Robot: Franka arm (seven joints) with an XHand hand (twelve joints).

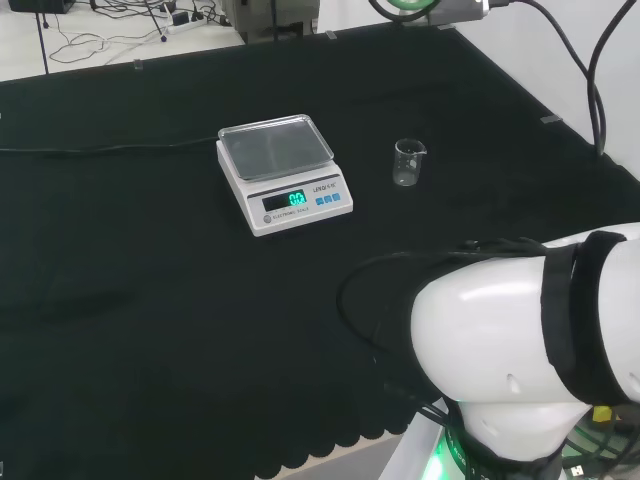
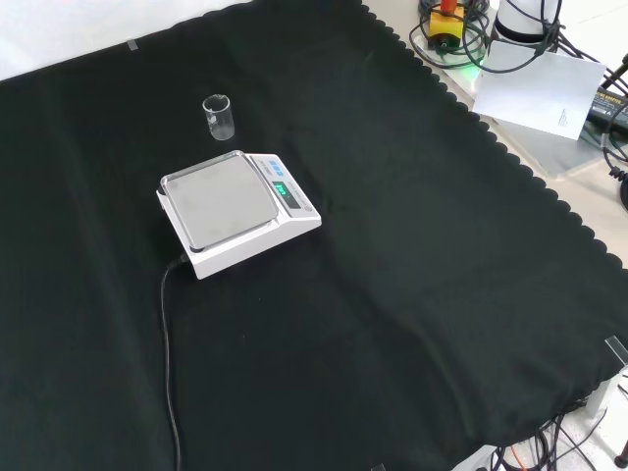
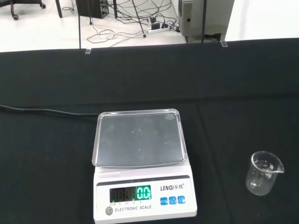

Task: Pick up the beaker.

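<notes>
Clear glass, small and upright: the beaker (image 1: 409, 163) stands on the black cloth (image 1: 150, 300), apart from the white scale (image 1: 284, 185). In my head view it sits to the right of the scale; in my front view the beaker (image 2: 219, 117) is farther off than the scale (image 2: 235, 211), just beyond its far corner. From the wrist camera I see the beaker (image 3: 264, 172) beside the scale (image 3: 142, 172), its spout showing at the rim. The scale's steel pan (image 3: 138, 138) is bare, and a black cable (image 2: 169, 363) runs from the scale across the cloth. I cannot tell whether the hand is apart or closed.
</notes>
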